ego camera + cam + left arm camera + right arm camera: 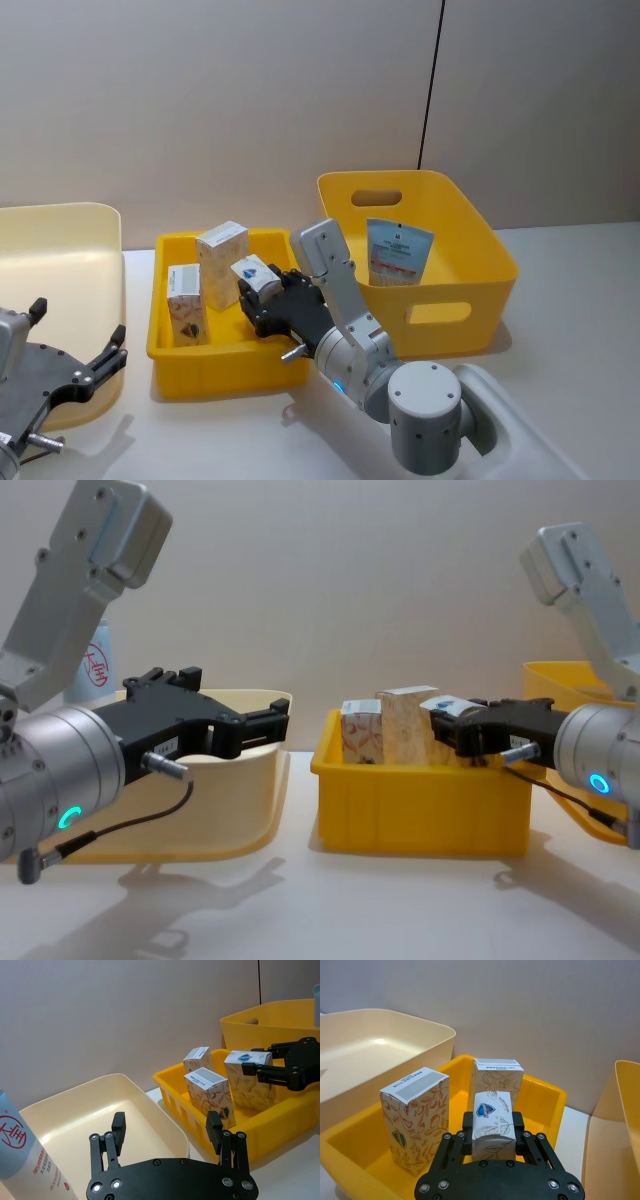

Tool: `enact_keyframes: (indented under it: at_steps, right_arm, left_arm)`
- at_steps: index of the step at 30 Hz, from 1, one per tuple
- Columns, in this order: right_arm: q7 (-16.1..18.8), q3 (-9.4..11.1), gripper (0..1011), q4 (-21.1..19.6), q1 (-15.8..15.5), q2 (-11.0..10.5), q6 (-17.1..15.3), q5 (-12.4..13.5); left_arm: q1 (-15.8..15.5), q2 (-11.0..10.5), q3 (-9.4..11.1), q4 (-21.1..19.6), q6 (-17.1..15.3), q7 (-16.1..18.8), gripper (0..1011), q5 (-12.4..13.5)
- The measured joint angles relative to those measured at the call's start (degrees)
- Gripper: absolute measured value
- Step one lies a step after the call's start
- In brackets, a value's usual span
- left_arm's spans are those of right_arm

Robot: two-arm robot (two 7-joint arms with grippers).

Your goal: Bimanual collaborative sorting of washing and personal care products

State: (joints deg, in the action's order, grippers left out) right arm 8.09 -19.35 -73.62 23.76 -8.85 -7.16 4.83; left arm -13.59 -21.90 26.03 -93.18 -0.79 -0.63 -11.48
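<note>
1. The right tool (493, 1127) is clamped on a small carton (254, 274) and holds it over the right half of the shallow yellow tray (220, 372), clear of the rim.
2. Two more cartons stand upright in the tray's left half: one at the back (222, 262), one nearer the front (186, 303).
3. The left tool (166, 1125) hangs with its fingers spread wide over the cream bin (60, 215); the bin floor beneath it is bare.
4. The cartons are white with a tan leaf pattern. The held one bears a blue shield badge, its wording too small to read.
5. A pale blue tube (398, 250) with dark print leans inside the deep yellow bin (480, 300).
6. A pale bottle (20, 1155) with a ringed red character shows inside the cream bin.
7. Everything rests on a white surface (560, 300).
</note>
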Motion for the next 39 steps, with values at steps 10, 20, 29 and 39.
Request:
enact_keyframes:
  at_steps: [10,20,29,39]
  right_arm:
    - [0.2,0.36,431,-0.36,-0.35,-0.05,0.58,-0.09]
    - [0.71,1.58,431,-2.11,-1.33,-0.47,4.69,0.12]
    - [1.99,3.17,431,-4.1,-1.92,-0.9,10.3,1.12]
    - [3.75,5.26,431,-6.05,-1.97,-0.96,17.37,2.93]
  left_arm:
    - [0.0,0.0,0.0,0.0,0.0,0.0,1000,0.0]
    - [0.0,0.0,0.0,0.01,0.0,0.0,1000,0.0]
    - [0.0,0.0,0.0,0.0,0.0,0.0,1000,0.0]
    - [0.0,0.0,0.0,0.0,0.0,0.0,1000,0.0]
